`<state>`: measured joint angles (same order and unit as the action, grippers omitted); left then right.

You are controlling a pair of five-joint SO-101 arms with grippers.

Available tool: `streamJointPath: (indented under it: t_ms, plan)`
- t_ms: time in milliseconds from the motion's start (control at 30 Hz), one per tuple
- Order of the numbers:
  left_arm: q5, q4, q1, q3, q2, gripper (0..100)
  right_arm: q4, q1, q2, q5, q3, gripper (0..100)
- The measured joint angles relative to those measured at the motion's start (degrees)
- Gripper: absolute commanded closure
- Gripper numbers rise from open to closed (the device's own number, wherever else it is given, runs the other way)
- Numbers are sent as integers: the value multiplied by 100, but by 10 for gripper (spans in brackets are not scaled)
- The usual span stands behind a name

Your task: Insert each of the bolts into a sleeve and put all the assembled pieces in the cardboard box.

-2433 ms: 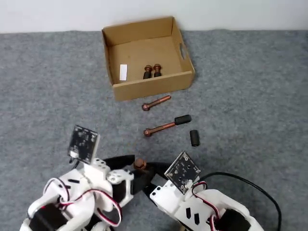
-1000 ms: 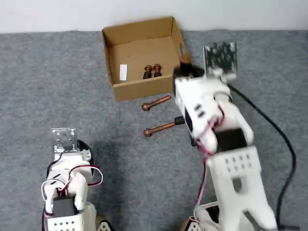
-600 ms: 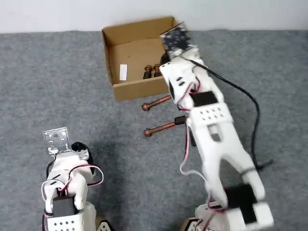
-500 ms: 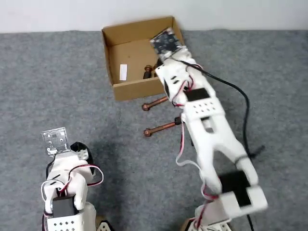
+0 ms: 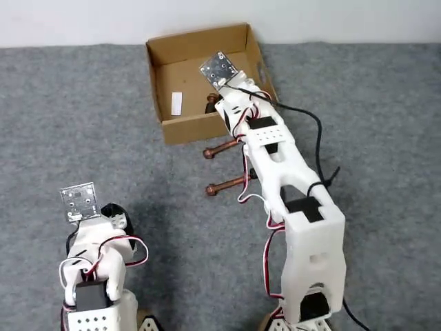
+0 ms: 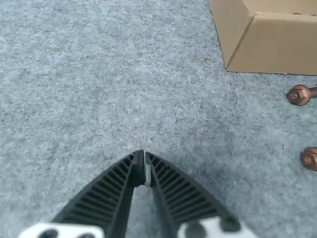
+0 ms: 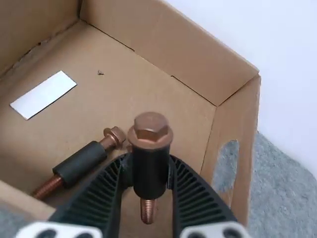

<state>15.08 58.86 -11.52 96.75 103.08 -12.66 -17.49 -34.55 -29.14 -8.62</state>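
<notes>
My right gripper (image 7: pixel 147 173) is shut on an assembled bolt in its black sleeve (image 7: pixel 148 163), held upright over the inside of the cardboard box (image 7: pixel 163 39). An assembled piece (image 7: pixel 81 163) lies on the box floor below it. From above, the right arm (image 5: pixel 265 148) stretches to the box (image 5: pixel 179 52), hiding part of what lies in it. Two copper bolts (image 5: pixel 222 148) (image 5: pixel 226 185) lie on the carpet in front of the box; the nearer one disappears under the arm. My left gripper (image 6: pixel 144 166) is shut and empty, low over bare carpet, with both bolt heads (image 6: pixel 299 94) (image 6: pixel 310 158) off to its side.
Grey carpet covers the table. A white label (image 7: pixel 43 94) is stuck on the box floor. A black cable (image 5: pixel 324 148) trails from the right arm. The left arm (image 5: pixel 93 262) is folded at the near left.
The right arm has swung from the near edge out to the box, carrying the assembled bolt over its inside. The left arm has drawn back to the near left.
</notes>
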Motion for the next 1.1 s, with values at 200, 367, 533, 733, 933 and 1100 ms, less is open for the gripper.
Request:
streamJointPath:
  t_ms: [200,367,533,733,933,1100]
  plan:
    - [0,0,0,0,0,994,-334,0,-158,0,-255,942]
    - [18,0,0,0,0,994,-703,-9,-149,9,-308,902]
    - [18,0,0,0,0,994,-1090,-35,62,9,-264,961]
    - [18,0,0,0,0,994,-1873,-70,615,9,-193,989]
    - [18,0,0,0,0,994,-2690,-132,1451,26,-185,990]
    - [18,0,0,0,0,994,-3956,-132,2189,826,-185,990]
